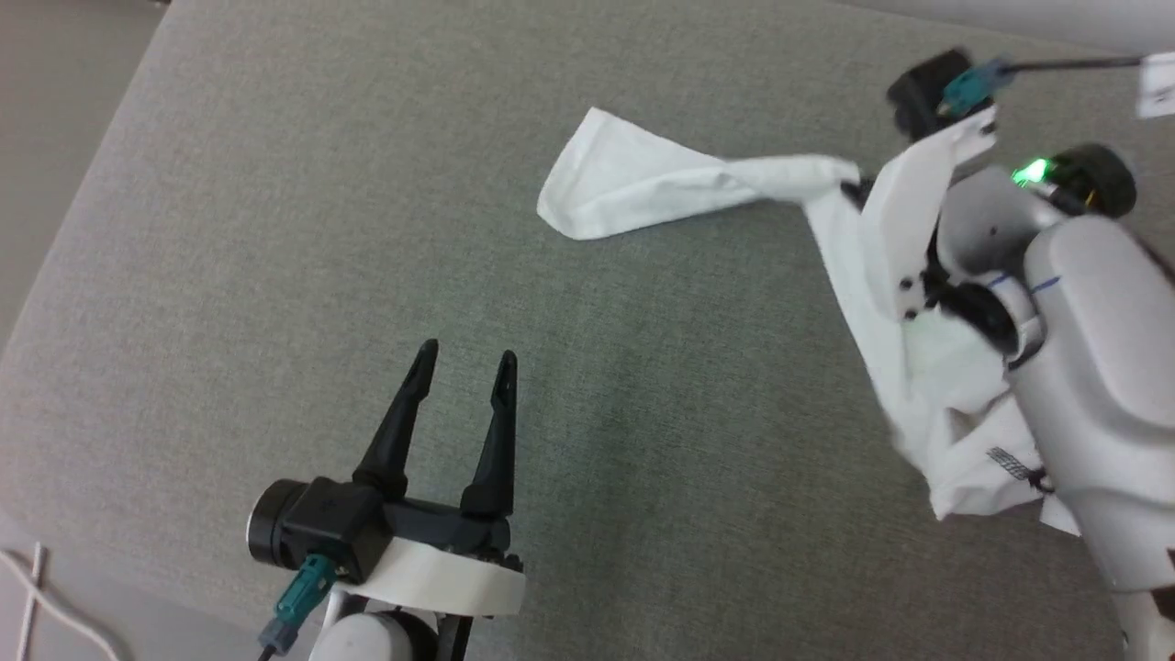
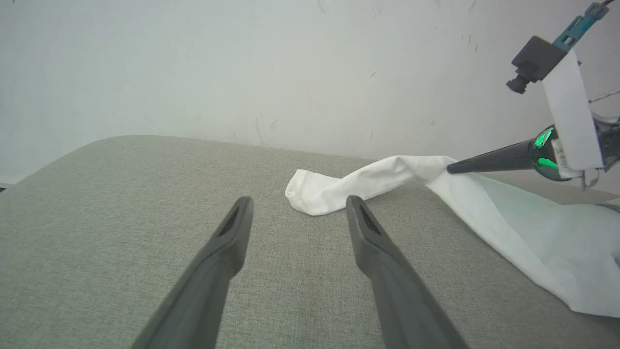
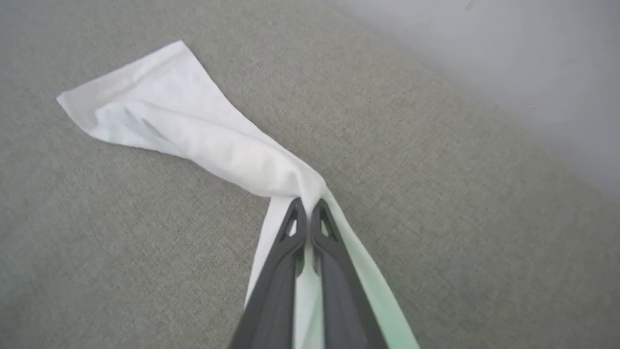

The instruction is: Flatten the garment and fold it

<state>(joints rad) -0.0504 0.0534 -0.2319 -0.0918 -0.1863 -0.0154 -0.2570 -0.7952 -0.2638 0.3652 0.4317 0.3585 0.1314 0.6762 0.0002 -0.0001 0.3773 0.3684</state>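
Desk [image 1: 275, 229]: covered in grey-green woven fabric, rounded at one corner. Carried on it: one white shirt [image 1: 643, 179], twisted, a sleeve end laid flat, the remainder bunched to the right.

A: The garment [image 3: 193, 131] is pinched at a twisted, bunched part, right between the closed fingers [image 3: 278, 276] of the right gripper [image 3: 308, 207].
B: Confirmed. A white length is stretched up-left from the pinch, its flat hemmed end laid on the grey counter [image 3: 460, 194].
A: More cloth is draped beneath the fingers, tinged green. A pale wall [image 3: 508, 53] is seen upper right.
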